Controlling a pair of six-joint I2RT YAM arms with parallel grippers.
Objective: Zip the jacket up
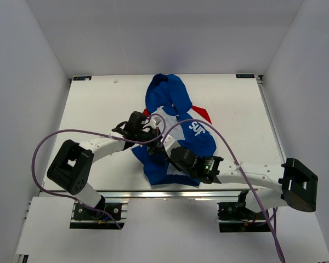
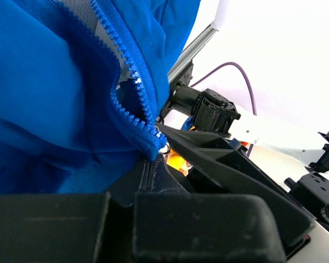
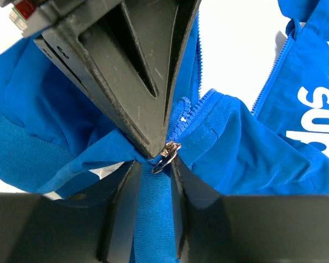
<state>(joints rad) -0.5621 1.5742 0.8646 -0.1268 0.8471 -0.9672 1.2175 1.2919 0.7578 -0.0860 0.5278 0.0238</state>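
Top external view shows the jacket point(image 1: 175, 101) crumpled at the centre of the table point(image 1: 98, 98), hood toward 12 o'clock, with its white lettering point(image 1: 196, 129) at 3 o'clock of the 2 grippers. At the hem, toward the jacket's 7 o'clock, the left gripper point(image 1: 152, 134) and the right gripper point(image 1: 165, 149) meet tip to tip. Both pincers are narrow. The left clamps the zipper tape's end beside the metal slider point(image 3: 168, 152), and the right is closing around the metal zipper pull from 6 o'clock.

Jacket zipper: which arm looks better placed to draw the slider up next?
Right, probably: the right pincer is closing around the slider's pull, while the left pincer is shut on the zipper tape's end, anchoring the jacket.
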